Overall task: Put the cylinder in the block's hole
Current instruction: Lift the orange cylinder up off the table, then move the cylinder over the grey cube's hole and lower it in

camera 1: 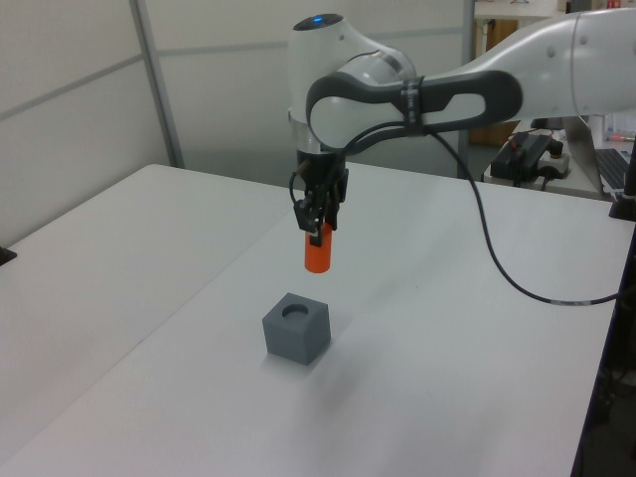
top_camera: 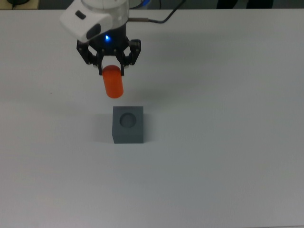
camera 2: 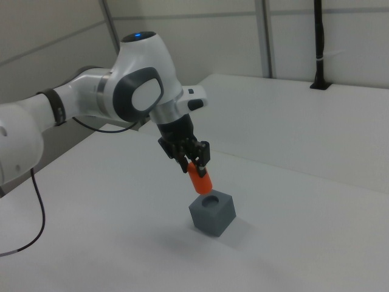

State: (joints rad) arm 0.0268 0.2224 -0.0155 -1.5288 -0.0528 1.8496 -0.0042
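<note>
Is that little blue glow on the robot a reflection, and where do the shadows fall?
In the top view a blue light shows on the arm just above the gripper, seemingly a lamp rather than glare; in the left view another glows atop the arm. In the right view the block casts only a faint, soft shadow on the white table.

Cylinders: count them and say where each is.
1. The orange cylinder hangs in the gripper, off the table, above and just behind the block in the top view.
</note>
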